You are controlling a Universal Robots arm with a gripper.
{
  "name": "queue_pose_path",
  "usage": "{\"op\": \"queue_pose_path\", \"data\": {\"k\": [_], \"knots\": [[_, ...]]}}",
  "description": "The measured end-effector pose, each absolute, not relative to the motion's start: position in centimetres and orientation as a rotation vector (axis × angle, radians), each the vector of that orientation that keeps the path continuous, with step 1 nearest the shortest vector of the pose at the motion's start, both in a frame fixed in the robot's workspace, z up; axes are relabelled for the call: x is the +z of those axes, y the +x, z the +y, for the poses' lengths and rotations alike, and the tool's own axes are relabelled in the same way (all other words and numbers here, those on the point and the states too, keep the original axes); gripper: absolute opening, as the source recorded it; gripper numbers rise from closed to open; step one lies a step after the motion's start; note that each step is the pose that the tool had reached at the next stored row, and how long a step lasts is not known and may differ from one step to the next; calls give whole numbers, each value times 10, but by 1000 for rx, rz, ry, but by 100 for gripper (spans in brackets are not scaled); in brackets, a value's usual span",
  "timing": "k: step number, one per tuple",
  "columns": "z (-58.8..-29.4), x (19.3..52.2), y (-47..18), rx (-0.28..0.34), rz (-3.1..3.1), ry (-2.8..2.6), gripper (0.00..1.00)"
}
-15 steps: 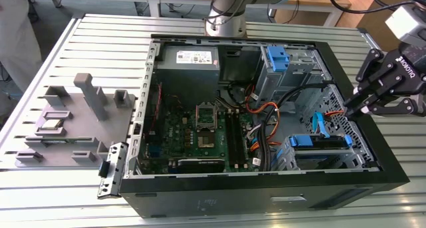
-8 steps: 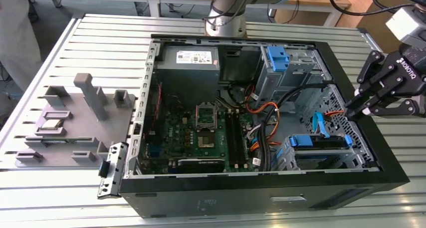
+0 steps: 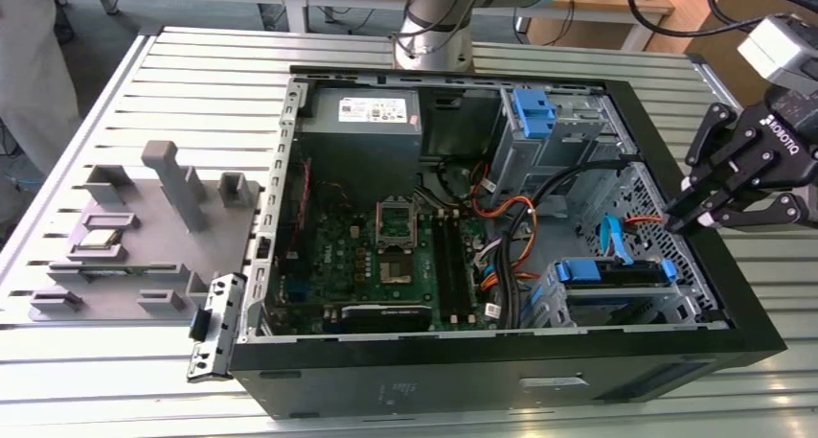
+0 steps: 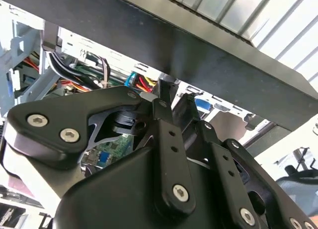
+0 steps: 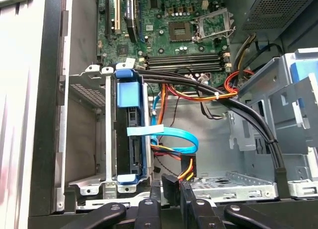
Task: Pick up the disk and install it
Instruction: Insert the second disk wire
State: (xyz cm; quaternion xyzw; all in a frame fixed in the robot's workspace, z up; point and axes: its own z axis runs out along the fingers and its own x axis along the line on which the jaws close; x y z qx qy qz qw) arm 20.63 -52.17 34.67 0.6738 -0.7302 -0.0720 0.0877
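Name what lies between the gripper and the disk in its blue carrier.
In the first wrist view, between the gripper and the disk lie a light blue flat cable and a black connector with coloured wires.

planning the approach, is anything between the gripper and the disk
Yes, partly. A light blue flat cable loops beside the disk, and a black connector on coloured wires sits just ahead of the gripper in the first wrist view.
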Motion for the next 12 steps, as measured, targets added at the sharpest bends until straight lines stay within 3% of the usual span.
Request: {"op": "queue_pose_path", "data": {"k": [12], "knots": [[-520,346,206,-188,-2166,1993,30]]}}
